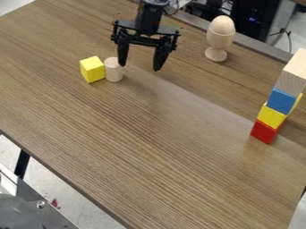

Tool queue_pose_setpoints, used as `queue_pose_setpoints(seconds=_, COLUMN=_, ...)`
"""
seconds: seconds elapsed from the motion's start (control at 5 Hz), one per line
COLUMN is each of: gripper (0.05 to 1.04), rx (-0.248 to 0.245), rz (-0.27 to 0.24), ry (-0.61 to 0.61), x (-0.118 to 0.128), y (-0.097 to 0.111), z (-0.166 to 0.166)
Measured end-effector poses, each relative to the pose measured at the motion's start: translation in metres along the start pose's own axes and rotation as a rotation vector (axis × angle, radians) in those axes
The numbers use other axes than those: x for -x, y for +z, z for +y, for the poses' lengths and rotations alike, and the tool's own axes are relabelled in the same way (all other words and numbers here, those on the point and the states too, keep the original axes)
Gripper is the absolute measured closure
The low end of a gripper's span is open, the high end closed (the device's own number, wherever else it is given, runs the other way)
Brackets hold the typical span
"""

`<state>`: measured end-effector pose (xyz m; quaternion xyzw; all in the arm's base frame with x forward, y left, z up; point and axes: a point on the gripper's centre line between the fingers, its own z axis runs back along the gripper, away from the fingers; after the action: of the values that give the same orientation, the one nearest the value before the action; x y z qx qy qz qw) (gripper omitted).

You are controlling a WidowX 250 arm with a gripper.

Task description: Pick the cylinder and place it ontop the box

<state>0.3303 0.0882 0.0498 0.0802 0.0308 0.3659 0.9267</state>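
On the tabletop (161, 147) beside the yellow cube (91, 69), the wooden cylinder (113, 70) stands upright, likely light, rigid and apt to roll; the open, empty jaws should clasp its curved sides at mid-height.

Yellow cube (93, 70) crowds cylinder (114, 72); open lane toward block stack (281, 100).

This looks like a robotics lab: a robot arm (148, 20) hangs over the bench (149, 134), with a dark computer case (257, 13) and cable (290, 41) at upper right.
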Motion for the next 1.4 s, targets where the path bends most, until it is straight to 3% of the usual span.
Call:
queue_pose_setpoints(seconds=0.4, gripper=0.084, rx=0.005, rz=0.028, ry=0.305, x=0.000, y=-0.007, z=0.010)
queue_pose_setpoints(seconds=0.8, gripper=0.084, rx=-0.017, rz=-0.021, ry=0.625, x=-0.001, y=-0.005, z=0.019)
queue_pose_setpoints(seconds=1.4, gripper=0.084, rx=-0.050, rz=-0.034, ry=0.782, x=-0.003, y=0.001, z=0.024)
